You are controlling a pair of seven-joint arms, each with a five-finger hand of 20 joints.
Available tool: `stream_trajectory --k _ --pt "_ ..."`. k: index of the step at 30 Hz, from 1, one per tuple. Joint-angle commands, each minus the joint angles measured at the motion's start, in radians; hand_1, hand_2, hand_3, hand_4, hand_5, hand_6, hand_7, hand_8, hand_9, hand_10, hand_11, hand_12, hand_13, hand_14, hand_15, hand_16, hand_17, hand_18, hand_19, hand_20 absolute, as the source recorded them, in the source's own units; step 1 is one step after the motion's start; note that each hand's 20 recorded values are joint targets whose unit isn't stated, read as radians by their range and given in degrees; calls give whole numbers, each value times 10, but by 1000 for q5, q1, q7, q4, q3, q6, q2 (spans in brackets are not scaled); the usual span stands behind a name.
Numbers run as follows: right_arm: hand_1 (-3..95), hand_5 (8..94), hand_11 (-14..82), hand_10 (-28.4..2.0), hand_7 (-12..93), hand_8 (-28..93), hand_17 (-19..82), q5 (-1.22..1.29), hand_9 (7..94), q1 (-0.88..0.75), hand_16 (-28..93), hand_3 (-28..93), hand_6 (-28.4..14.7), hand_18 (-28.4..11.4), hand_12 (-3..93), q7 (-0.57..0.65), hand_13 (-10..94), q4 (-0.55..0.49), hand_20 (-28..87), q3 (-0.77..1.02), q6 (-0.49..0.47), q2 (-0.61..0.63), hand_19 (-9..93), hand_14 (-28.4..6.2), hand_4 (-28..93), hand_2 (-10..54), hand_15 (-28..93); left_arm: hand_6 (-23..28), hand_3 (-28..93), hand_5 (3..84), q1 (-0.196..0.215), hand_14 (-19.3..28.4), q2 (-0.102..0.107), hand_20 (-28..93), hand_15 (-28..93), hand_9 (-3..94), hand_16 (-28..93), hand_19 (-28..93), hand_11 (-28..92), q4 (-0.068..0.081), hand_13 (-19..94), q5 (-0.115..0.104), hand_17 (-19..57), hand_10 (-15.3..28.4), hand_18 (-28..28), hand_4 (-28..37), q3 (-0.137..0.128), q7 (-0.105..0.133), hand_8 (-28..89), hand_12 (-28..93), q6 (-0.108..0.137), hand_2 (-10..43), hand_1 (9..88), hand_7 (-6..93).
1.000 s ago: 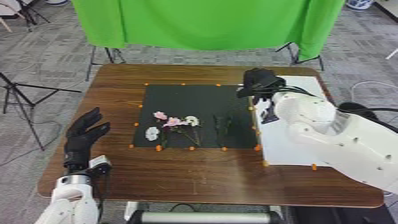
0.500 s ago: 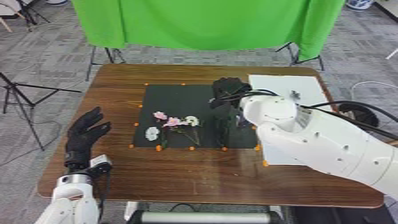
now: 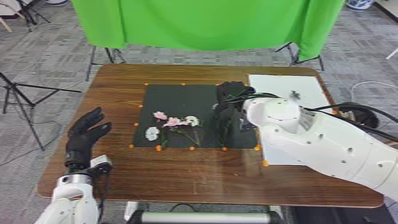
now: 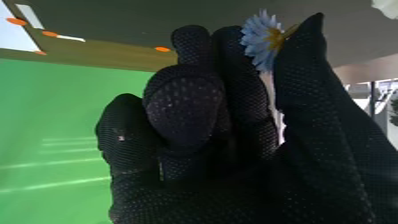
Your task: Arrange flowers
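The right hand is over the upper right part of the black sheet in the head view. In the right wrist view, a pale blue flower with a yellow centre is pinched between thumb and fingers of the right hand. Pink flowers, a white flower and another white bloom lie with stems on the sheet's lower left. Dark green foliage lies right of them. The left hand is at the table's left side, fingers relaxed and apart from the flowers.
A white sheet lies along the right side of the brown table, partly under the right arm, with a small dark sprig on it. Orange markers edge both sheets. A green cloth hangs behind the table.
The right hand has moved left from the white sheet to over the black sheet, then slightly back to the right. The small sprig on the white sheet has come into view. The left hand is unmoved.
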Motion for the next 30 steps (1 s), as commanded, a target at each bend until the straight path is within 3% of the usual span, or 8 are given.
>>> stream_trajectory --k 1,8,18,22,28,30 --pt "455 669 139 -142 154 30 575 7 724 1 299 579 -7 -160 196 9 855 -12 526 22 -41 27 932 -57 -152 6 616 -17 694 403 13 143 -1 276 304 366 -33 283 238 0 412 5 210 102 140 -84 -4 -12 -123 108 -12 -85 499 247" --pt "396 635 129 -143 157 -84 572 21 692 -3 298 632 -6 -158 194 7 849 -23 524 55 -76 33 932 -56 -146 -26 615 -18 693 402 9 144 0 272 303 368 -32 286 238 1 411 6 206 101 141 -82 -3 -11 -122 110 -11 -87 496 245" --pt "362 612 114 -150 147 -87 567 33 656 1 296 641 -11 -160 196 10 843 -23 519 67 -97 25 932 -58 -139 -59 611 -18 693 402 9 143 1 267 301 368 -31 289 237 0 411 0 202 101 140 -81 1 -2 -121 110 -9 -90 494 244" --pt "333 601 100 -156 139 -82 564 36 639 -2 293 606 -14 -161 192 23 842 -14 511 50 -49 22 932 -61 -151 -38 605 -18 693 402 9 144 -1 266 302 368 -30 289 237 2 411 6 202 102 140 -82 -1 -5 -121 110 -15 -90 494 244" --pt "397 601 102 -149 149 -74 565 49 638 -6 287 609 -8 -159 187 20 843 -6 500 41 -32 16 932 -60 -172 55 603 -19 695 402 9 144 1 265 304 369 -30 289 236 -1 411 4 201 101 140 -83 -2 -5 -121 110 -7 -91 492 244" --pt "354 603 103 -150 154 -86 565 50 638 -5 286 585 -7 -160 186 20 844 -9 499 39 -31 15 932 -62 -177 53 601 -18 695 403 12 144 2 264 305 369 -31 289 236 -3 411 -1 200 102 140 -84 0 -1 -121 110 -4 -91 492 244"
